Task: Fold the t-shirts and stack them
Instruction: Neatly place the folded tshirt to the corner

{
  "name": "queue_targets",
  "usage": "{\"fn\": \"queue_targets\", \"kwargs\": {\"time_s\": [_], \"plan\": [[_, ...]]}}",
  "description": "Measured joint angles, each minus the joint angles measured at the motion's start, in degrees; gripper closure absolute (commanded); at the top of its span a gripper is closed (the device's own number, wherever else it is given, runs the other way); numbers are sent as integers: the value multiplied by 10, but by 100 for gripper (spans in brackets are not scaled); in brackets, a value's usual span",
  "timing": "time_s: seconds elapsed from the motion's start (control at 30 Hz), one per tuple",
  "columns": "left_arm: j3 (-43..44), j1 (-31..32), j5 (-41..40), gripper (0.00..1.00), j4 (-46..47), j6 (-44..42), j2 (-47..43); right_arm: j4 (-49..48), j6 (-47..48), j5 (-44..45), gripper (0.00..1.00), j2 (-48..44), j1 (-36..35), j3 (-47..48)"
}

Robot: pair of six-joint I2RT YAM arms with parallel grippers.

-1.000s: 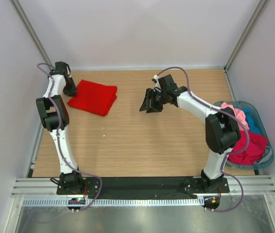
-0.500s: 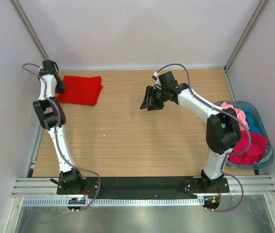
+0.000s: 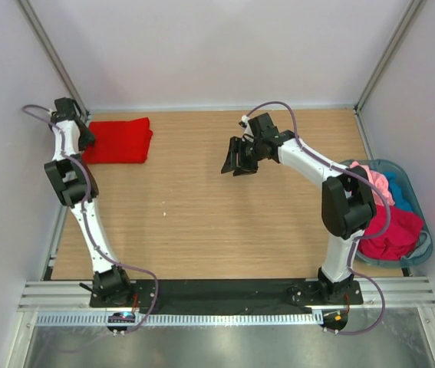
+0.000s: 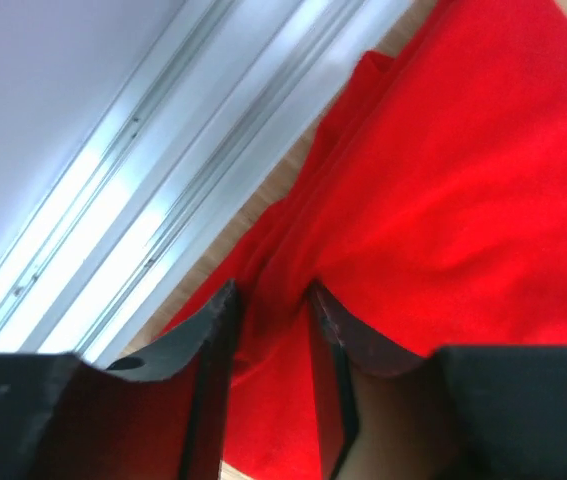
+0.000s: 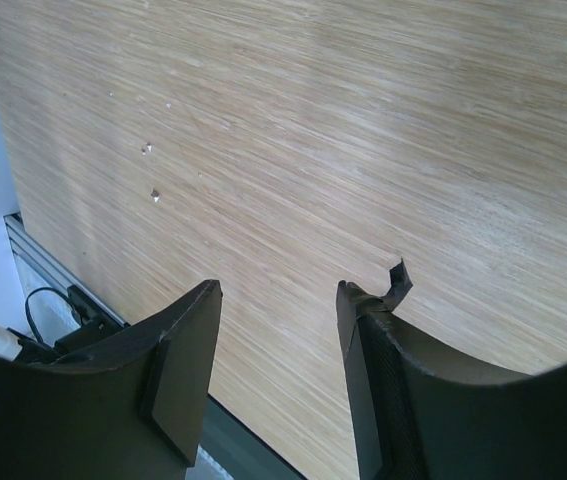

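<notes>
Fingers [image 4: 208, 370] of your left gripper [image 4: 271, 290] a little apart astride a ridge of the red t-shirt [image 3: 117, 140], pinching or loose you cannot tell, arm stretched to the table's [image 3: 202, 222] far left corner, your right gripper [image 5: 278, 290] open, tipped down over mid-table.

Both arms are the same build, left arm [image 3: 87, 222] and right arm [image 3: 301, 159]: smooth white shells on the long links, with chunky black joint housings in between. A thin purple-grey cable [image 3: 278, 105] runs loose along each one, looping out just behind the pincer and trailing down to the end farthest from it. There each arm has a round black base [image 3: 113, 285] on a shared black plate [image 3: 225, 291]. The left pincer [image 4: 268, 300] and right pincer [image 5: 278, 295] are matte black, each with two flat-faced fingers with curved backs. One right pincer fingertip has a small jagged nub.
</notes>
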State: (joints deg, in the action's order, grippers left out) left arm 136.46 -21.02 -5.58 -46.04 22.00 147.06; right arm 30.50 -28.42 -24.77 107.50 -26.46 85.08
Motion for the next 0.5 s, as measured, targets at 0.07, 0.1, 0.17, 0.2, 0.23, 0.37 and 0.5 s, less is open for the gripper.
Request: {"fn": "queue_targets", "kwargs": {"time_s": [0.07,0.1,0.17,0.2,0.23,0.37,0.5], "plan": [[-6,-1,20,58,5,3,-6,0,1,0,42,0,0,0],[-14,-1,32,57,7,4,-13,0,1,0,42,0,0,0],[-43,1,51,54,14,8,-39,0,1,-1,42,0,0,0],[-57,4,58,54,16,11,-55,0,1,-2,42,0,0,0],[-78,7,63,54,21,12,-75,0,1,-3,41,0,0,0],[-137,26,72,54,27,14,-161,-1,0,-8,41,-4,0,-2],[-183,65,72,55,31,12,-230,0,-1,-12,41,-16,0,-6]]}}
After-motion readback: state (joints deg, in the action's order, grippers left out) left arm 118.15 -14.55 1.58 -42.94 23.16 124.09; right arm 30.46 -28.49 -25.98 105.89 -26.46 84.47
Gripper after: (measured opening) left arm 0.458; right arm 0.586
